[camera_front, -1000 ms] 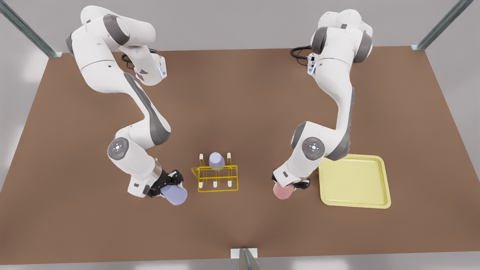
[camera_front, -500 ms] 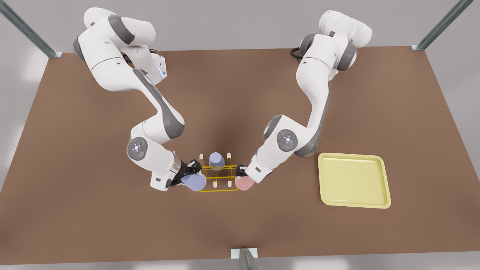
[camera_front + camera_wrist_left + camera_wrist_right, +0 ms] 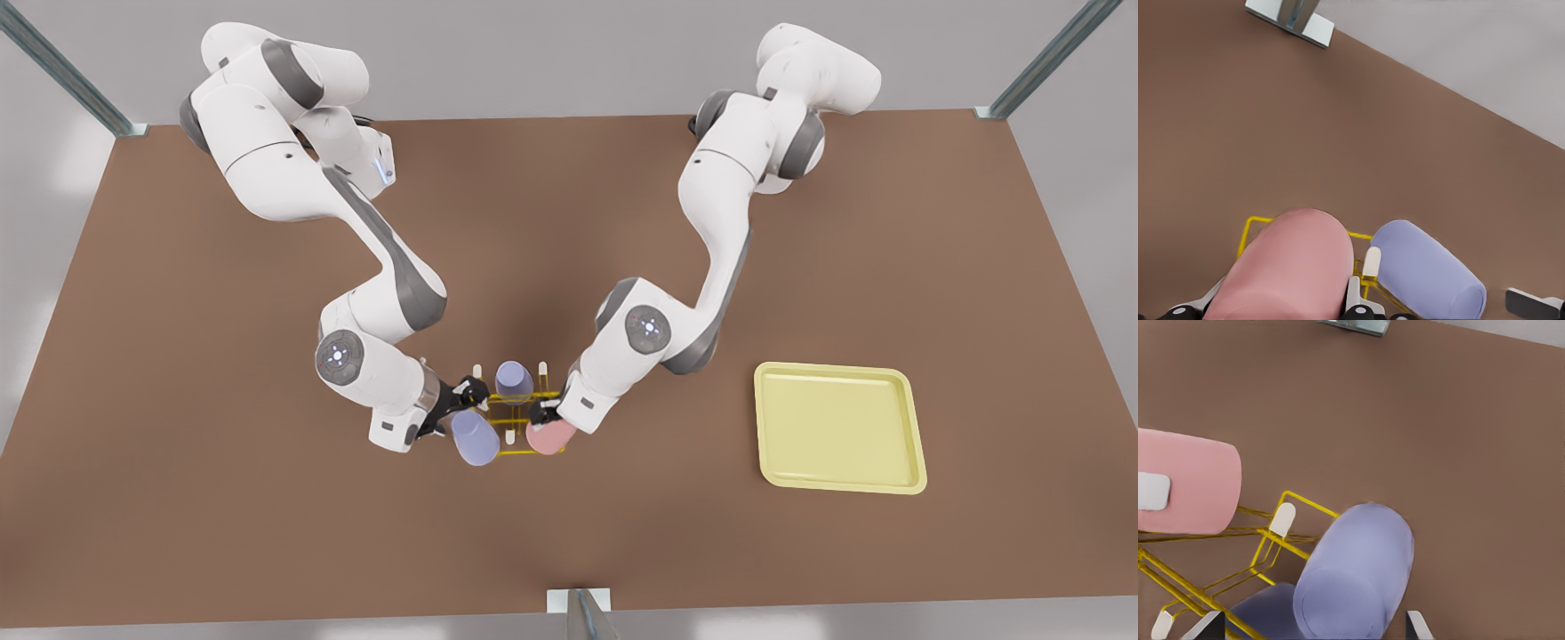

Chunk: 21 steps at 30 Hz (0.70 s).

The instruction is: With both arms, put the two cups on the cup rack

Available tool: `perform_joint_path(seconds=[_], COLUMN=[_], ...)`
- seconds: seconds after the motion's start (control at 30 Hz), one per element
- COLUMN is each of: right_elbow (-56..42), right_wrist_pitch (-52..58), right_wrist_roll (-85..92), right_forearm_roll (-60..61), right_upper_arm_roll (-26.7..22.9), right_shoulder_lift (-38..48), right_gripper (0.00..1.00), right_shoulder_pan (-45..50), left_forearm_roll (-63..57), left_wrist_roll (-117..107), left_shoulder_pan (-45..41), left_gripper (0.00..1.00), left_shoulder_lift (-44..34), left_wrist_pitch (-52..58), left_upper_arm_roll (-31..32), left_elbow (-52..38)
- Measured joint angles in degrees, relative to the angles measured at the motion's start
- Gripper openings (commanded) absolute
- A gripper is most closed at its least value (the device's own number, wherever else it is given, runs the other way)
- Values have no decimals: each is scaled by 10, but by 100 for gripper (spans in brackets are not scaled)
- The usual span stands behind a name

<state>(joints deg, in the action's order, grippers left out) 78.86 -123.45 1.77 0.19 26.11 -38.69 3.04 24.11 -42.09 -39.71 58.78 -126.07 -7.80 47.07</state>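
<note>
The yellow wire cup rack (image 3: 518, 416) stands mid-table with a lavender cup (image 3: 513, 380) upturned on a back peg. On the front view's right, my left gripper (image 3: 543, 416) is shut on the pink cup (image 3: 545, 437), held tilted over the rack's front right corner. The left wrist view shows that pink cup (image 3: 1288, 267) between the fingers, above the rack (image 3: 1250, 228). On the front view's left, my right gripper (image 3: 462, 407) is open around a second lavender cup (image 3: 474, 438) at the rack's front left corner. In the right wrist view this cup (image 3: 1358, 580) lies beside a white-tipped peg (image 3: 1282, 519).
A pale-yellow flat tray (image 3: 916, 427) lies on the brown table at the front view's right. A metal bracket (image 3: 578, 604) sits at the table's near edge. Both arms lean in over the middle of the table.
Both arms swung inward from the table's sides to the rack, carrying their cups. The cups now hang over the rack's two front corners. The cup on the back peg stayed put.
</note>
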Motion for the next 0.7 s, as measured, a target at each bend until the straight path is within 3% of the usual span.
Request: perform_joint_path(seconds=[0.03,0.13,0.27,0.33,0.5,0.7], right_elbow=[-8,-63,-91,-95,-29,33], right_wrist_pitch=[2,37,140,194,311,372], right_wrist_roll=[-1,-2,-5,-5,-7,-13], right_forearm_roll=[0,-5,-82,-107,-82,-66], right_upper_arm_roll=[-1,-18,-139,-172,-183,-187], right_shoulder_lift=[-1,1,19,66,245,302], right_gripper=[100,100,100,100,100,100], right_shoulder_pan=[0,-16,-35,-38,-57,-68], left_forearm_roll=[2,7,9,7,-2,-25], left_wrist_roll=[-3,-10,-17,-20,-31,-49], left_shoulder_pan=[0,-2,-10,-14,-16,-15], left_gripper=[100,100,100,100,100,100], left_shoulder_lift=[2,4,5,5,12,8], left_wrist_pitch=[-5,-15,-22,-21,-15,11], left_upper_arm_roll=[0,0,-1,-2,-3,-4], left_elbow=[0,0,2,5,7,6])
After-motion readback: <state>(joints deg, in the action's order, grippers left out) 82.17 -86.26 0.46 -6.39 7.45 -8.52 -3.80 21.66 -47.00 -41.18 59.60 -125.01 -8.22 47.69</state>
